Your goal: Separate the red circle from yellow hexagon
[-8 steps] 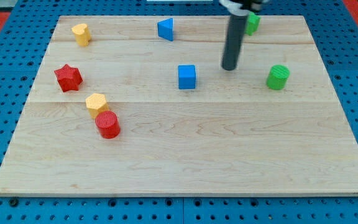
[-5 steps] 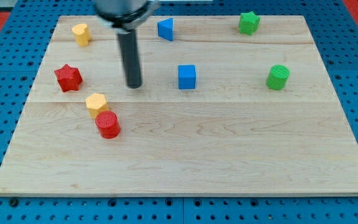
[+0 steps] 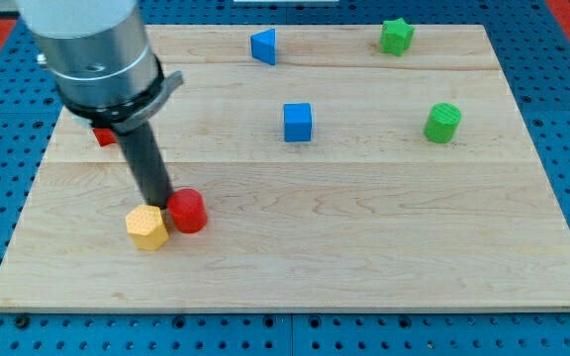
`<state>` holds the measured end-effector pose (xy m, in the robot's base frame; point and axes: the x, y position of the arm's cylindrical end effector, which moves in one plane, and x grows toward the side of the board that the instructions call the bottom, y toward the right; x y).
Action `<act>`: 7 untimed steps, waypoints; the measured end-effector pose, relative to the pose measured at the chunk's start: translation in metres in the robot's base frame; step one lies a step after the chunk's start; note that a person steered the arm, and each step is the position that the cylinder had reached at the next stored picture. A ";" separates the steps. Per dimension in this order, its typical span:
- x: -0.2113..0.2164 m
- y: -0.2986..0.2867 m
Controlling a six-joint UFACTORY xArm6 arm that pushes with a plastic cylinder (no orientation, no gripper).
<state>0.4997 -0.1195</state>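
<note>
The red circle (image 3: 188,211) stands at the board's lower left. The yellow hexagon (image 3: 147,227) lies just to its left and slightly lower, almost touching it. My tip (image 3: 157,202) is down on the board right above the narrow space between the two blocks, touching or nearly touching both. The rod and the arm's grey body rise from there toward the view's top left.
A red star (image 3: 104,135) is mostly hidden behind the arm at the left. A blue cube (image 3: 298,122) sits mid-board, a blue triangle (image 3: 263,45) at the top, a green star (image 3: 396,36) at top right, a green cylinder (image 3: 442,122) at right.
My tip swept from the board's upper right to the lower left. The yellow hexagon has been pushed down and the red circle down and right. The arm now hides the top-left yellow block.
</note>
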 end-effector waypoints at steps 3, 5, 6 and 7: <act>0.040 0.109; 0.040 0.099; 0.030 0.053; 0.024 0.020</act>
